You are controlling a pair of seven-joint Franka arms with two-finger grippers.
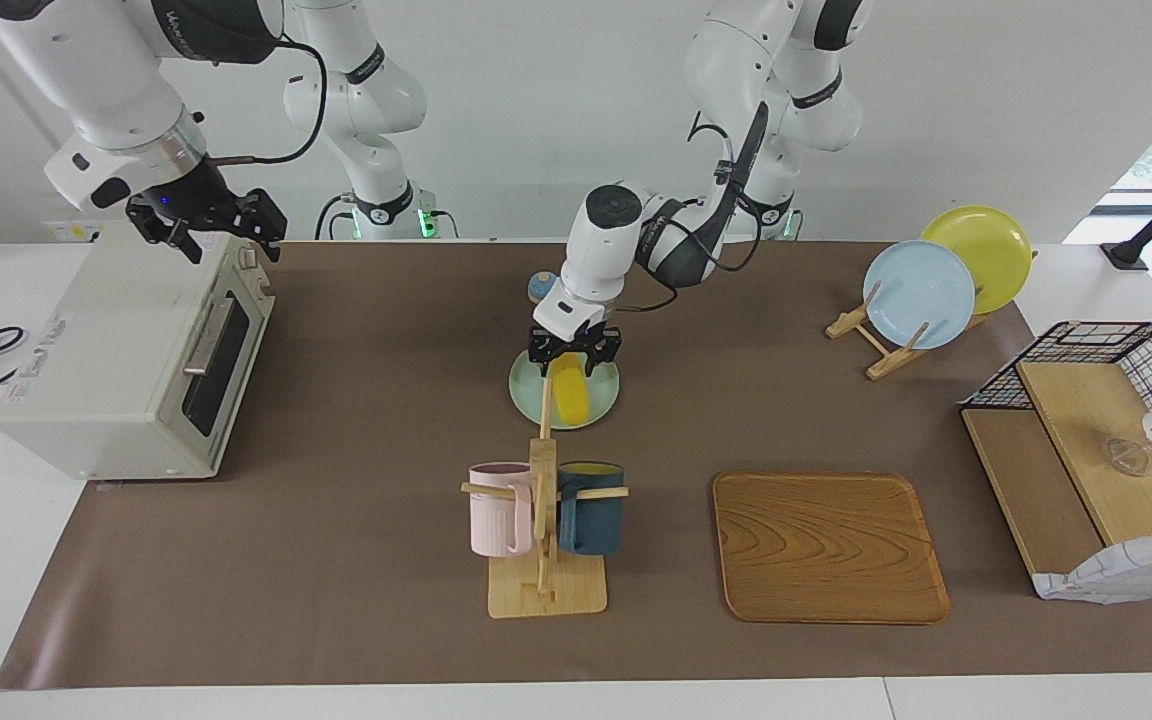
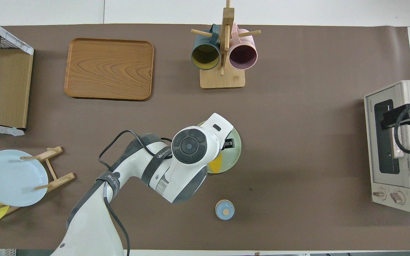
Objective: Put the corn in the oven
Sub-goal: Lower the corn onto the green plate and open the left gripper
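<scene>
The yellow corn (image 1: 570, 398) lies on a pale green plate (image 1: 604, 402) in the middle of the mat. In the overhead view only one end of the corn (image 2: 216, 164) shows on the plate (image 2: 236, 151); the left arm's wrist covers the remainder. My left gripper (image 1: 576, 357) hangs just over the corn's end nearer the robots, open, one finger on each side of it. The off-white oven (image 1: 126, 350) stands at the right arm's end of the table with its dark glass door closed. My right gripper (image 1: 221, 235) waits over the oven's (image 2: 397, 145) top by the door's upper edge.
A wooden mug rack (image 1: 544, 500) with a pink and a dark blue mug stands beside the plate, farther from the robots. A wooden tray (image 1: 829, 545), a plate stand (image 1: 921, 293) and a wire shelf (image 1: 1086, 450) lie toward the left arm's end. A small blue round piece (image 1: 541, 287) sits nearer the robots.
</scene>
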